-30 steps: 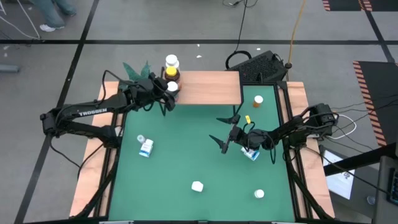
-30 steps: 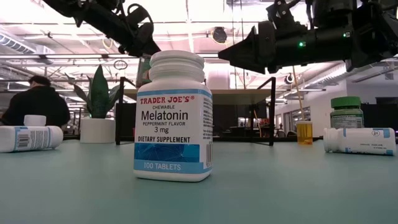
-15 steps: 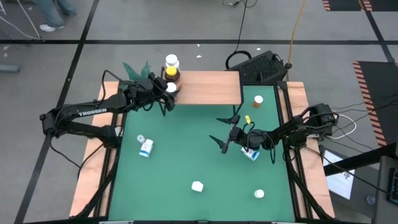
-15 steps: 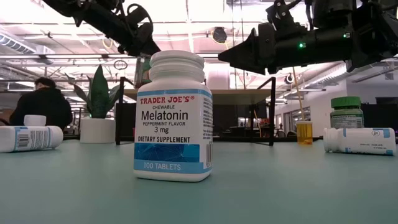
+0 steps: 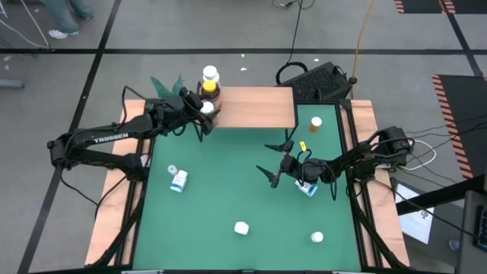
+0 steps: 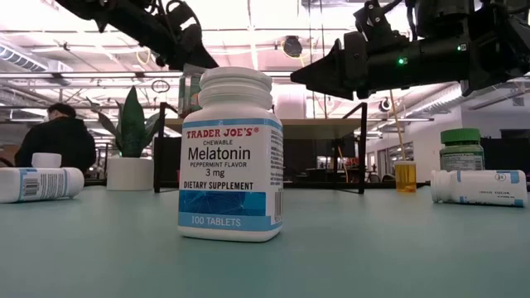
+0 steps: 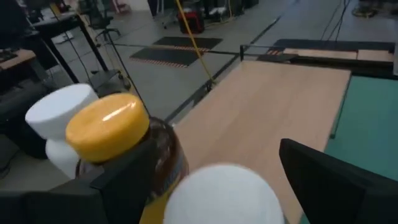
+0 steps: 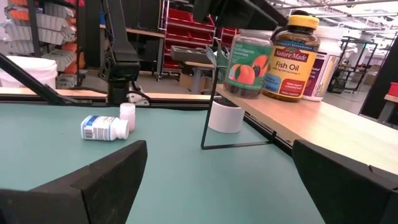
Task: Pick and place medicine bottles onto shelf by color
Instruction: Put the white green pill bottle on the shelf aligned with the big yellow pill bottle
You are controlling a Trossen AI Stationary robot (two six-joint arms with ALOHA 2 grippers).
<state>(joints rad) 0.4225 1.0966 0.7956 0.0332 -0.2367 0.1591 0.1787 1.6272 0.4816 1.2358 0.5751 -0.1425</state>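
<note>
Shelf: amber bottle upright

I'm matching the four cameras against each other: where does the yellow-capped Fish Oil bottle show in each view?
High view: Fish Oil bottle at the shelf's far-left corner.
Low view: not visible, hidden behind the Melatonin bottle.
Left wrist view: left of centre, beside a white bottle.
Right wrist view: upper right, on the shelf.
Shared landmark: the shelf.
</note>
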